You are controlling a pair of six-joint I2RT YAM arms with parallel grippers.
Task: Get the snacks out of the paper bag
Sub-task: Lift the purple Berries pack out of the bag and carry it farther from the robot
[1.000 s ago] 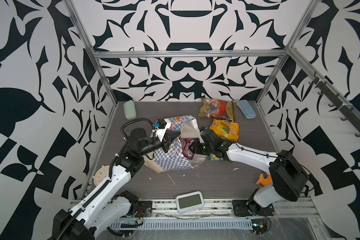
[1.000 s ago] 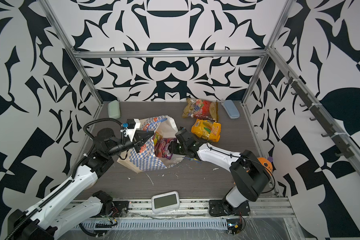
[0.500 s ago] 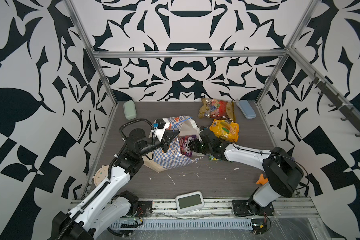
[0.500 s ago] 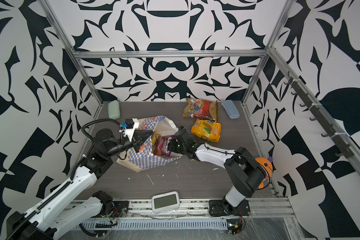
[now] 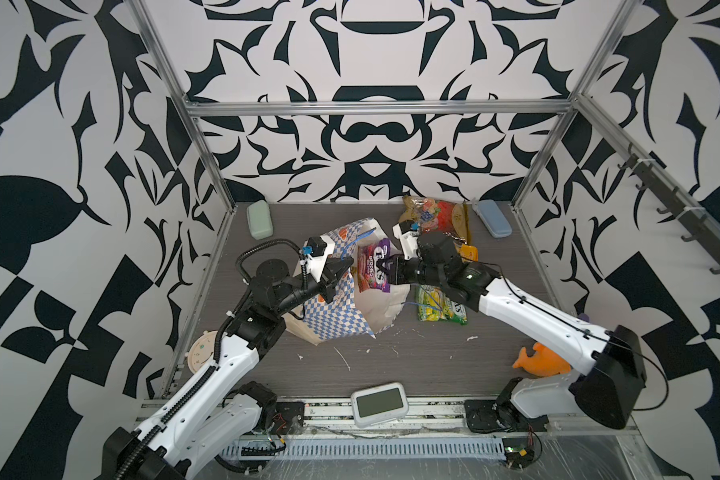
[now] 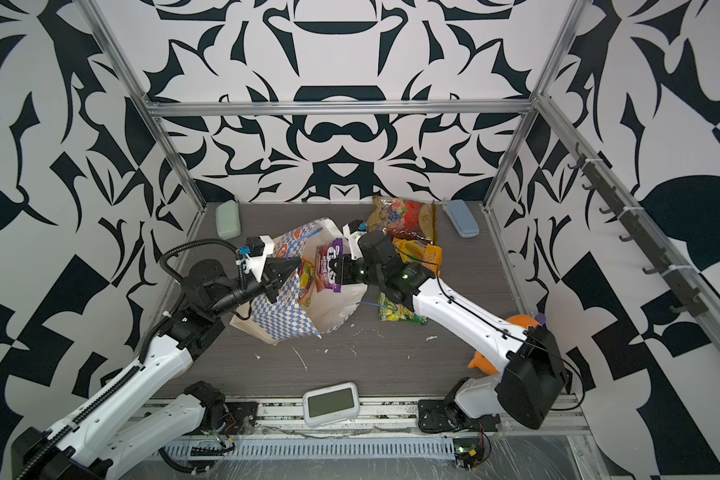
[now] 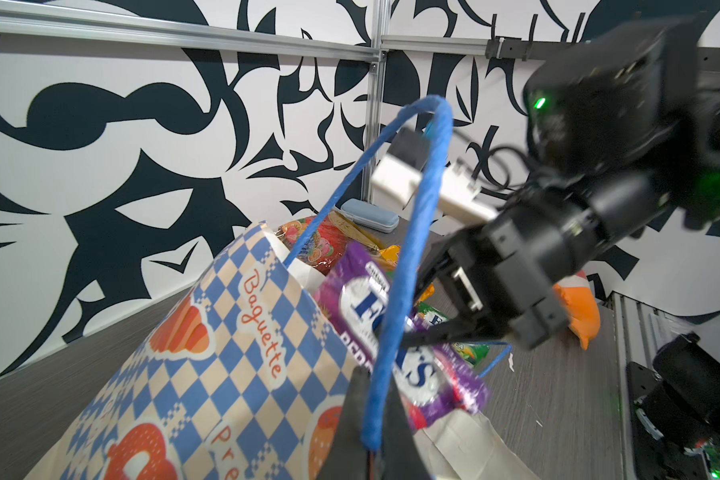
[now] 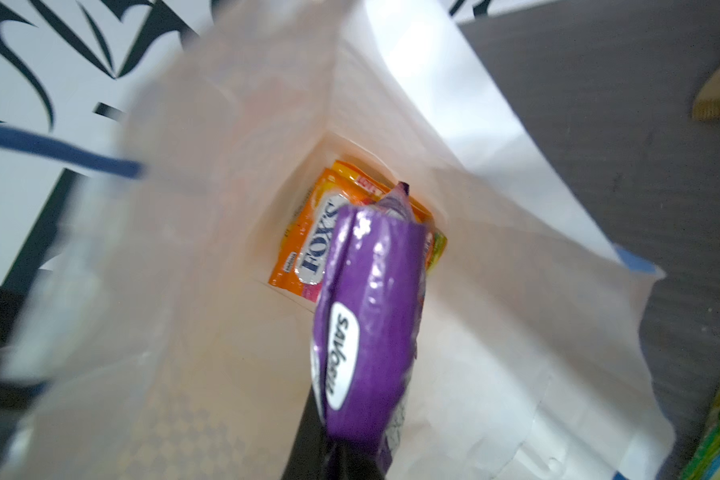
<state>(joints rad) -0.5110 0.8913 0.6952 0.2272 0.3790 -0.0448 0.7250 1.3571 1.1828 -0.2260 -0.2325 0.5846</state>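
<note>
A tan, checkered paper bag [image 5: 333, 316] stands tilted in the middle of the grey worktop [image 5: 412, 357], with the left end effector [image 5: 341, 270] pinched shut on its blue cord handle [image 7: 408, 257]. The right end effector [image 5: 387, 270] is clamped on a purple packet [image 5: 373, 266] raised at the bag's mouth. Three snacks already lie outside: a red-gold fruit-print bag [image 5: 433, 214] at the back, a yellow-orange bag [image 6: 416, 253] under the right arm, and a green packet [image 5: 437, 307] just beside the bag. An orange-pink packet [image 8: 308, 245] sits at the bag's bottom, so the job looks a little over half done.
</note>
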